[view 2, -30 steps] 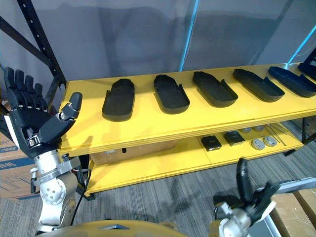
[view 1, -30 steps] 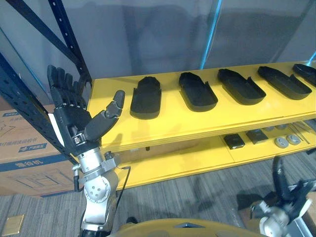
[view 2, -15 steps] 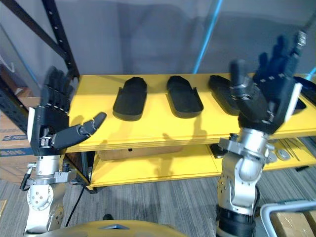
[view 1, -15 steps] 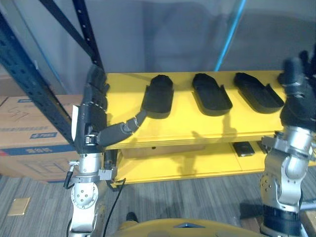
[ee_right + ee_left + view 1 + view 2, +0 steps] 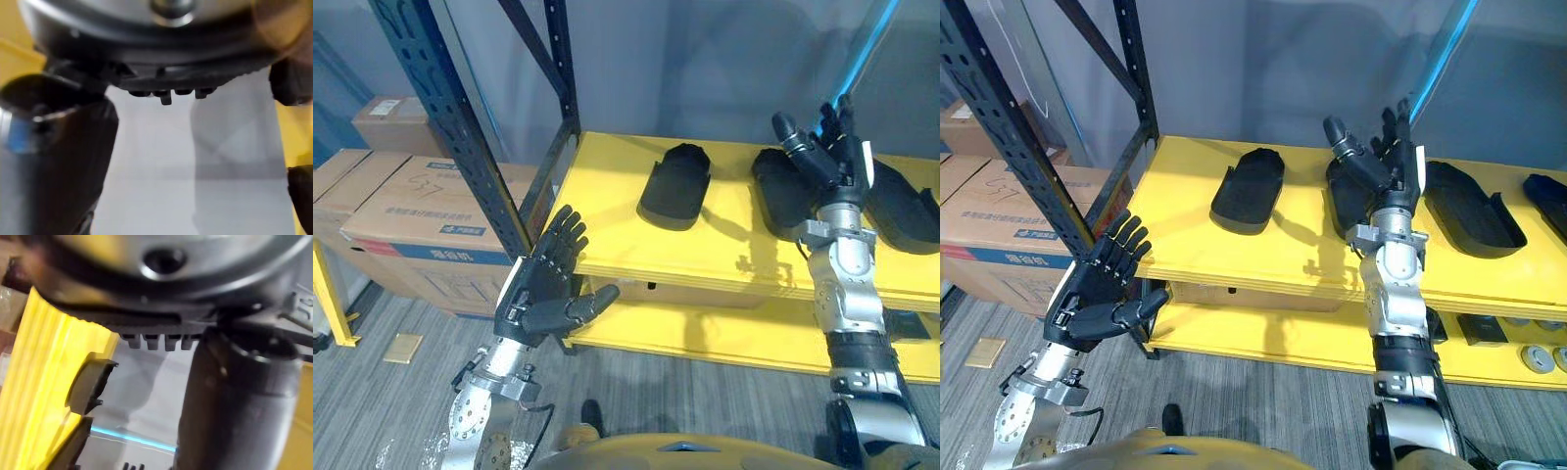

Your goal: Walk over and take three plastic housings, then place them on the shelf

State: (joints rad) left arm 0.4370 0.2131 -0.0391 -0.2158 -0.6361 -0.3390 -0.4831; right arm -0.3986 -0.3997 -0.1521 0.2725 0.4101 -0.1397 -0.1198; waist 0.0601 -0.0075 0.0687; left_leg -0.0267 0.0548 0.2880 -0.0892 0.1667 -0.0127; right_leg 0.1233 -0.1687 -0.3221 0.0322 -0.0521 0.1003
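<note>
Several black plastic housings lie in a row on the top board of the yellow shelf (image 5: pixel 1185 230). The leftmost housing (image 5: pixel 1249 186) lies free. My right hand (image 5: pixel 1386 166) is raised in front of the second housing (image 5: pixel 1344 199), fingers straight, open and holding nothing. A third housing (image 5: pixel 1469 201) lies to its right. My left hand (image 5: pixel 1102 294) hangs open below and in front of the shelf's left corner, empty. In the left wrist view a housing (image 5: pixel 88 384) shows past the thumb.
A dark blue rack upright (image 5: pixel 460 147) with a diagonal brace stands at the shelf's left end. Cardboard boxes (image 5: pixel 421 225) are stacked on the floor to the left. The lower yellow board carries small parts (image 5: pixel 1538 357). A grey wall backs the shelf.
The camera has swung, so the shelf sits further right and closer. My right hand has risen in front of the second housing. My left hand has dropped below the shelf edge.
</note>
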